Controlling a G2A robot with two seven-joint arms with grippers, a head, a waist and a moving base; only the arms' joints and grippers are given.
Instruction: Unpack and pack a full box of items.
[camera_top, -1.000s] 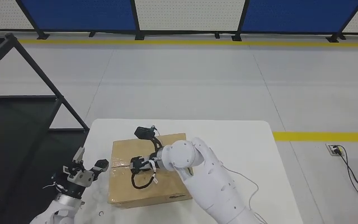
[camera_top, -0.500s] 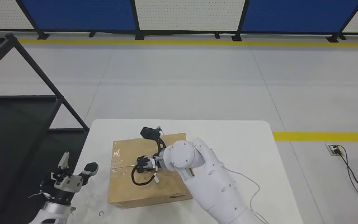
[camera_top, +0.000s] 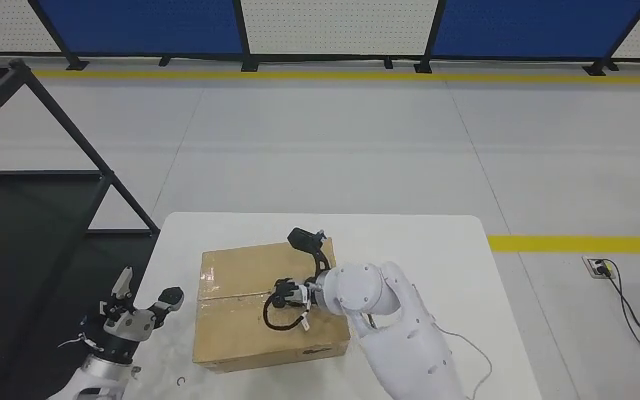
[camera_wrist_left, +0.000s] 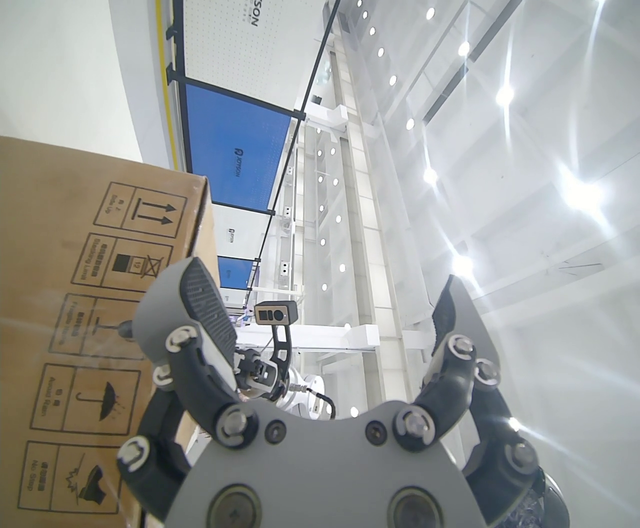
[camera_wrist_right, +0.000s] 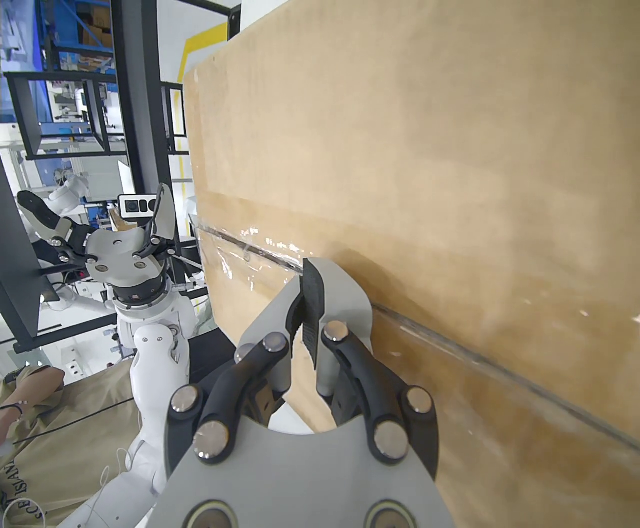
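Over the last second the right gripper (camera_top: 283, 294) has slid along the top of the box (camera_top: 230, 335), from the box's left half to about its middle. The left gripper (camera_top: 146, 293) has drawn back from the box's left side. The box itself has not shifted on the table (camera_top: 440, 300).

The box sits toward the left end of the table with both top flaps down and a strip of clear tape (camera_wrist_right: 450, 345) running along the seam between them. The right gripper's fingers are pressed together with nothing between them, and their tips sit on that taped seam. The left gripper hangs well apart from the box's left side. Its fingers are spread wide, point upward and grasp nothing.

The step in hand looks like the very start of unpacking: scoring or splitting the tape so that the flaps can be lifted. The tape appears already split to the left of the tips, but the task has barely begun.

The next move probably calls for keeping the tips pressed into the groove and drawing them on to the box's right edge. If the tips wander off the line they will only rub on cardboard. The box may also slide under the push, so the idle left gripper could brace the box's left side.
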